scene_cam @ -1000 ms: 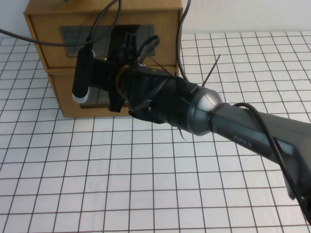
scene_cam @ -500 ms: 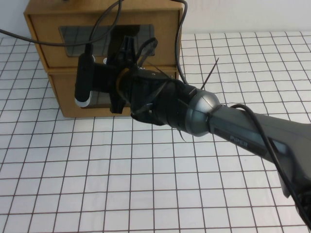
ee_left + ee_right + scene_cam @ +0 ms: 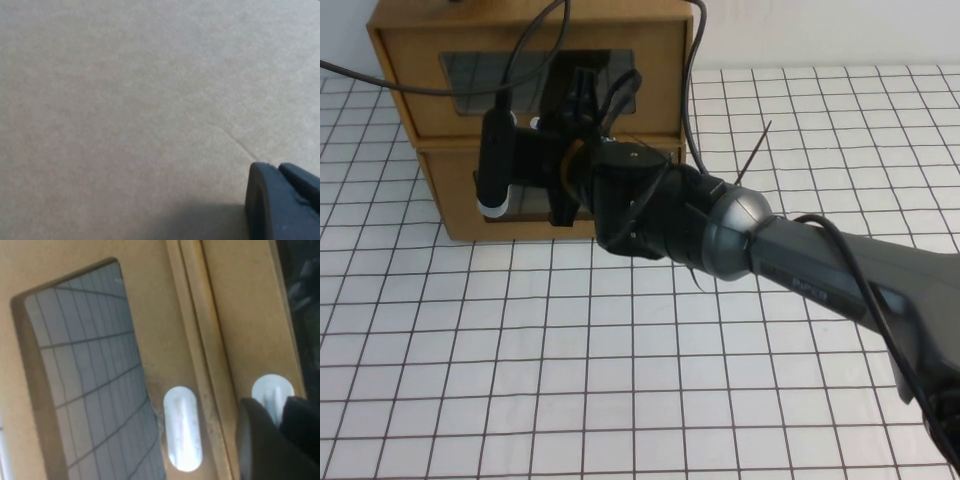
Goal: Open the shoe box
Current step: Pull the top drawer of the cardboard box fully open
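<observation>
Two stacked brown shoe boxes (image 3: 430,200) sit closed at the far left of the gridded table (image 3: 620,380). I can't see inside; the window (image 3: 85,365) only mirrors the grid. My right gripper (image 3: 279,412) is at a white pull tab (image 3: 272,389), and I can't tell whether it grips. The left gripper (image 3: 280,172) is close over plain cardboard (image 3: 125,100), its state unreadable too.

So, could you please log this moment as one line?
right gripper: at white pull tab | left gripper: facing plain cardboard | stacked shoe boxes: both shut

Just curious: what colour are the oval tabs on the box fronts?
The tabs are white, clearest in the right wrist view.
</observation>
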Robot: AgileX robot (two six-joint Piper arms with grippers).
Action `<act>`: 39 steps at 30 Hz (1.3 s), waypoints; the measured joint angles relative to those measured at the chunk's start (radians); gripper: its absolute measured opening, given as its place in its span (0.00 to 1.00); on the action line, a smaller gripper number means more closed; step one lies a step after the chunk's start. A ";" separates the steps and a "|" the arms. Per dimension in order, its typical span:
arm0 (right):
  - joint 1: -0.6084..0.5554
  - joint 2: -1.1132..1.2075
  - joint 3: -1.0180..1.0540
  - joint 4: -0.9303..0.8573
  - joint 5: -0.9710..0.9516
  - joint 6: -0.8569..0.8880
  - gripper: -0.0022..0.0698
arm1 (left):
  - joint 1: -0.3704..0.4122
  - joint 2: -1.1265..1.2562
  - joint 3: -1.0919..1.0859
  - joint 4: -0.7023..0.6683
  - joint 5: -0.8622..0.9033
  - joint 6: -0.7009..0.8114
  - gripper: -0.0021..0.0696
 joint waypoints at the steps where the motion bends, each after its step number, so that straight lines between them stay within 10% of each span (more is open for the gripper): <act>1: 0.000 0.003 0.000 -0.011 0.000 0.003 0.16 | 0.000 0.000 0.000 0.000 0.000 0.000 0.03; 22: 0.049 -0.093 0.123 0.060 0.138 -0.096 0.02 | 0.000 0.000 0.000 -0.012 0.025 -0.022 0.03; 39: 0.064 -0.225 0.271 -0.013 0.039 0.116 0.13 | 0.000 0.000 0.000 -0.010 0.030 -0.047 0.03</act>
